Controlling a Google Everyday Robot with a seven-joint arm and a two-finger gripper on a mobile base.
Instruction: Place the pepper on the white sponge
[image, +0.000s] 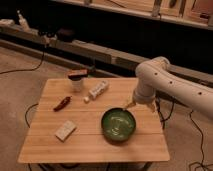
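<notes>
The pepper (62, 103), small, slim and dark red, lies on the left part of the wooden table (90, 147). The white sponge (65, 130), a flat off-white block, rests a short way in front of it, near the front left. My gripper (130, 104) hangs at the end of the white arm (155, 82) on the right side, just above the far right rim of the green bowl (119, 125). It is far from both pepper and sponge. It is open and holds nothing.
A white cup with a brown top (77, 80) stands at the back of the table. A white tube-like bottle (98, 89) lies beside it, with a small white bit (86, 100) in front. Cables run across the floor around the table.
</notes>
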